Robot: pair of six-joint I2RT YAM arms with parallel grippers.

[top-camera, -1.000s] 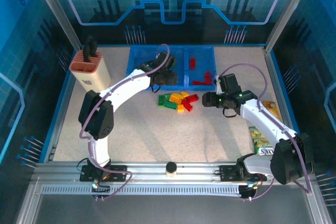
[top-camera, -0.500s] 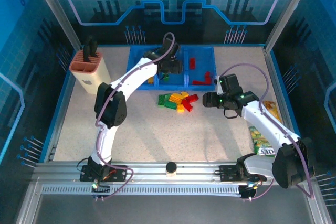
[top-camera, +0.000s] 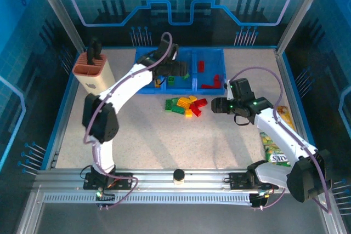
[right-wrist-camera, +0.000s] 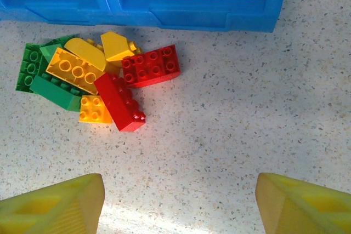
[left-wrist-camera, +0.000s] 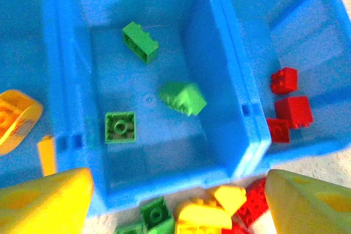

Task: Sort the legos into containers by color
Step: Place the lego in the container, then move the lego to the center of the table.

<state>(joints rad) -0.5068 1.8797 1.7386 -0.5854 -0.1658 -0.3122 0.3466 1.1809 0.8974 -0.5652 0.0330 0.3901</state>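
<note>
One speckled table spans centre frame in the overhead view. Two white arms come up from the bottom edge: the left arm bends up to upper centre, and the right arm runs from lower right to centre right. A blue tray of three adjoining bins lies at upper centre, by the table's far edge. A beige holder with a terracotta top stands upright at upper left, apart from the tray. Yellow-green snack packets lie at the right edge, partly under the right arm.

The left gripper hangs over the tray's middle bin. In the left wrist view the left gripper has its yellow fingers in the two bottom corners, spread wide with nothing between them. The right gripper is at centre right over bare table, just right of the loose bricks. In the right wrist view the right gripper is likewise spread wide and grips nothing.

The loose bricks are piled at centre frame, just below the tray's near wall. In the right wrist view the loose bricks sit at upper left: green, yellow and red, all touching. Three green bricks are in the middle bin; one of them, by the right wall, is tilted and blurred. Red bricks are in the right bin, centre right of the left wrist view. Orange pieces are in the left bin, at the left edge.
</note>
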